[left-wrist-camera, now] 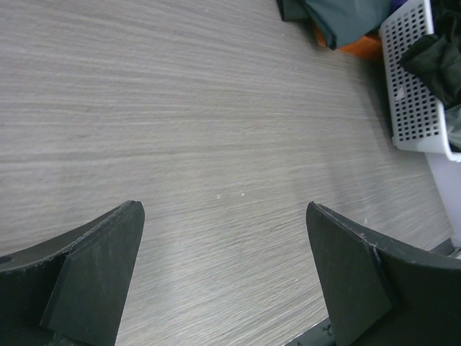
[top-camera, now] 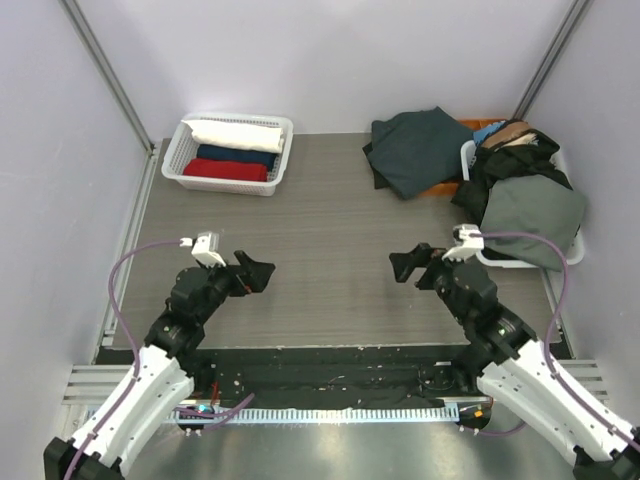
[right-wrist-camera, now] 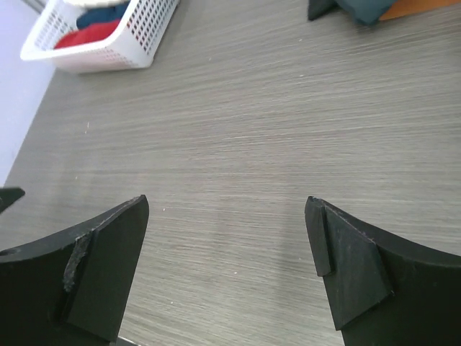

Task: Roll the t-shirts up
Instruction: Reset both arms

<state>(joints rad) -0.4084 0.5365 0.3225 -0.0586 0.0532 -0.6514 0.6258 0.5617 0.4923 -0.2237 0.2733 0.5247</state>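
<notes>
Both tools are held well above bare table with nothing between their fingers: the left gripper is spread wide, and the right gripper likewise. Seen from above, three finished t-shirts lie at about 11 o'clock in the white basket: a cream roll, a navy roll and a red roll, side by side. The unrolled cloth sits at 1 to 2 o'clock: a dark teal shirt slumped on the table over something orange, and beside it a second basket heaped with a black garment and a grey-green garment. These look light, limp and easily creased; a pinch in the middle would probably only lift a peak and drag the rest into a bunch. The teal shirt seems the likeliest next piece, and it would handle best taken at two well-apart points along one edge, such as the shoulders or the hem corners, one gripper on each, so it can be drawn flat toward 6 o'clock. Which edge is which cannot be told from its folds.
</notes>
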